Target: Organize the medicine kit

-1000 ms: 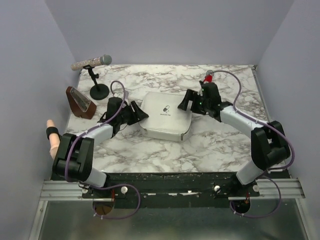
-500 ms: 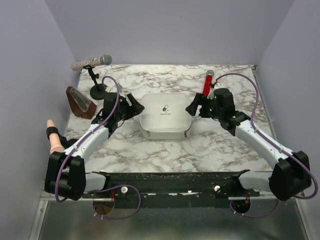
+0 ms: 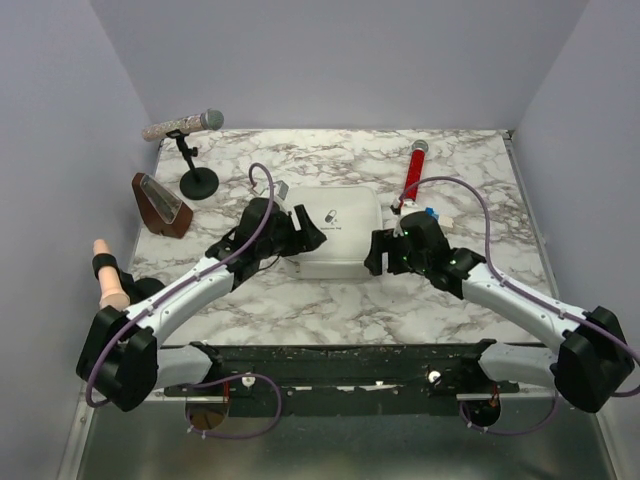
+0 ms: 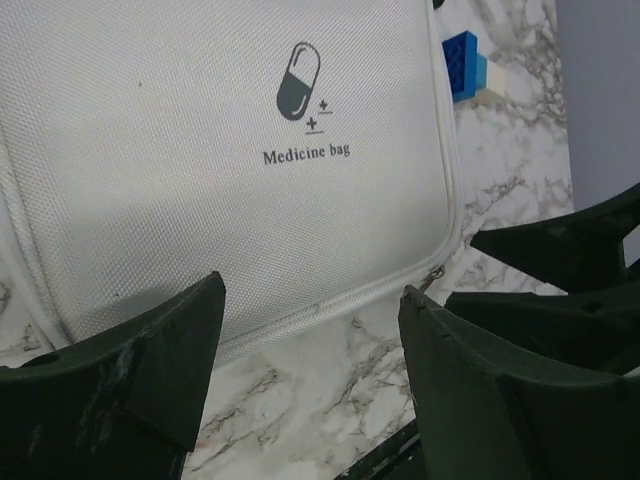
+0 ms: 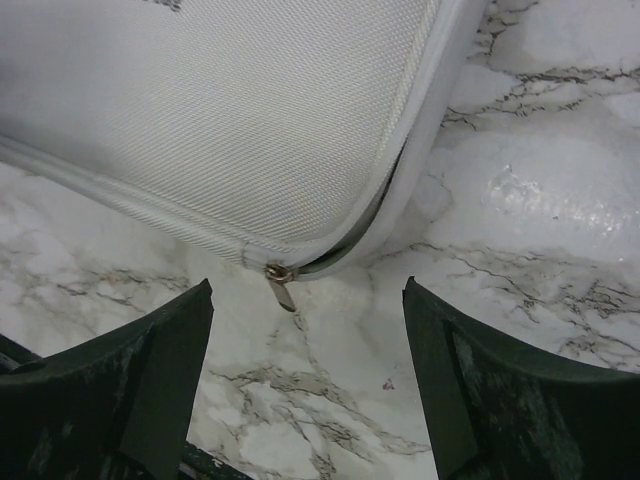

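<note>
Plainly woven fabric medicine kit (image 4: 200, 200), rounded corners; zipper pull (image 5: 281, 288) perhaps metal.

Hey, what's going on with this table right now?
Two robot arms are working on a white fabric medicine kit lying on the marble table. The left gripper hovers open over its left side. The right gripper, also open, is lined up on the zipper pull at the near right corner. Nothing is gripped yet.

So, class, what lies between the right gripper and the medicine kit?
Right wrist view: only bare marble table and the medicine kit's dangling zipper pull, ahead of the right gripper.
</note>
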